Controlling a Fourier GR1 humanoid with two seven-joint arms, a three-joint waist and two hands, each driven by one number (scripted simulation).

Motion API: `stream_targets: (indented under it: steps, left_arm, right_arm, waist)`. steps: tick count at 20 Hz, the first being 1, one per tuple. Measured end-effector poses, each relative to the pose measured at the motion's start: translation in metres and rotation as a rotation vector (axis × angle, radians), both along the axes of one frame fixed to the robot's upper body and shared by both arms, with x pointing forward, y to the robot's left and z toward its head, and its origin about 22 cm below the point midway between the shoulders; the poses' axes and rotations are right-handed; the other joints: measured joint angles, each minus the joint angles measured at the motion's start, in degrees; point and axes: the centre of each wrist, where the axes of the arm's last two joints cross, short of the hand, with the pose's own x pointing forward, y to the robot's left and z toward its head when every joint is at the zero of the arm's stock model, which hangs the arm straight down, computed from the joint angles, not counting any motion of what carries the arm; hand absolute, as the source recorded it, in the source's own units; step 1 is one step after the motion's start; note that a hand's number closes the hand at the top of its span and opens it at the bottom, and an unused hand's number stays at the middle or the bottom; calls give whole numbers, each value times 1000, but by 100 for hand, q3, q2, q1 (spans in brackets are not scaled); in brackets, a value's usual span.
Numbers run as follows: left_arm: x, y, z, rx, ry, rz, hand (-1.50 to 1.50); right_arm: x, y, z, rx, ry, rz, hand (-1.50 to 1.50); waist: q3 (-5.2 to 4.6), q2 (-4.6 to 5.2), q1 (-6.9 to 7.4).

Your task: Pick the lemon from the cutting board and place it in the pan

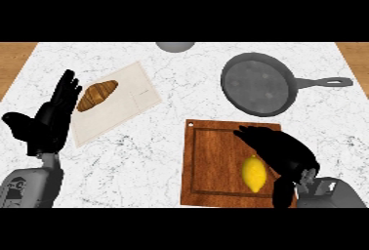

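A yellow lemon (254, 174) lies on the brown wooden cutting board (209, 166) at the lower middle. My right hand (281, 149) hangs over the board just right of the lemon, fingers spread and relaxed, with the thumb reaching down past the lemon's lower right side; the fingers are not closed on it. The grey pan (258, 84) sits beyond the board at the upper right, its handle pointing right. My left hand (51, 114) rests open at the left edge, fingers up.
A croissant (96, 94) lies on a beige cloth (122, 110) at the left, next to the left hand. A grey round object (174, 46) shows at the counter's far edge. Wooden strips border the marble top on both sides.
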Motion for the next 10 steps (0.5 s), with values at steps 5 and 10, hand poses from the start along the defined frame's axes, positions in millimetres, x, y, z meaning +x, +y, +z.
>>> stream_targets:
  steps: [5,10]
  left_arm:
    - [0,-3,0,-3,4,-4,0]
    - [3,-8,-1,-4,-4,-6,0]
  right_arm:
    - [2,8,-19,-28,13,6,-150]
    - [6,9,-33,-61,26,13,-150]
  waist:
    - [0,1,1]
    - [0,2,0]
